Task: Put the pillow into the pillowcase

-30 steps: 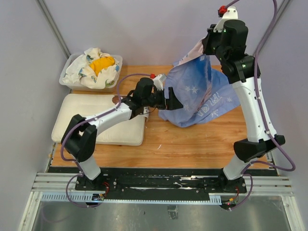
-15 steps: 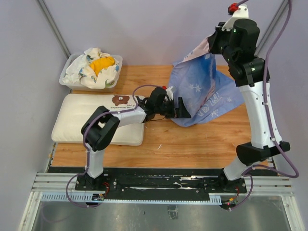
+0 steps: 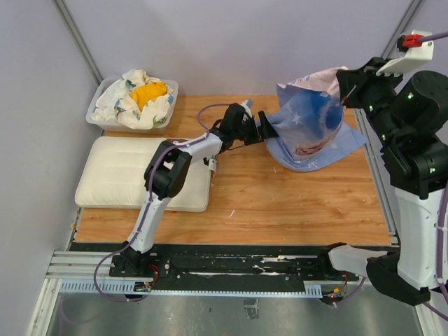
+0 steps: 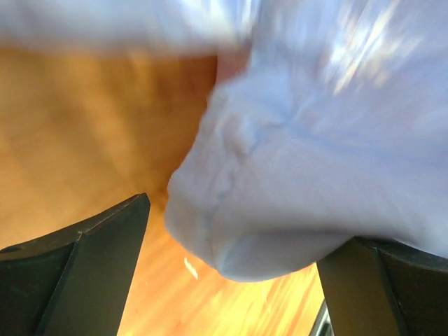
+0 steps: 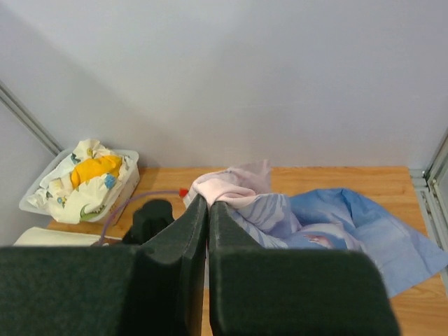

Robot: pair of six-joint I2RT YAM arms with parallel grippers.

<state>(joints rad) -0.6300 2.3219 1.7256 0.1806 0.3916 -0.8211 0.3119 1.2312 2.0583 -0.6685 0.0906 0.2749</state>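
Two risks here! Cream-white rectangular soft pillow [image 3: 133, 178] lies far left on the wooden surface [image 3: 280, 203], uncased. Left jaws gape wide around a fold of the light-blue fabric pillowcase [image 3: 311, 129]; closing could trap both layers. Right jaws pinch its pink edge aloft, and that could slip.

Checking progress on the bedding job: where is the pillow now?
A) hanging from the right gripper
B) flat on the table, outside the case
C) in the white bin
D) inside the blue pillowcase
B: the pillow lies flat on the table, apart from the pillowcase, whose edge the right gripper pinches shut.
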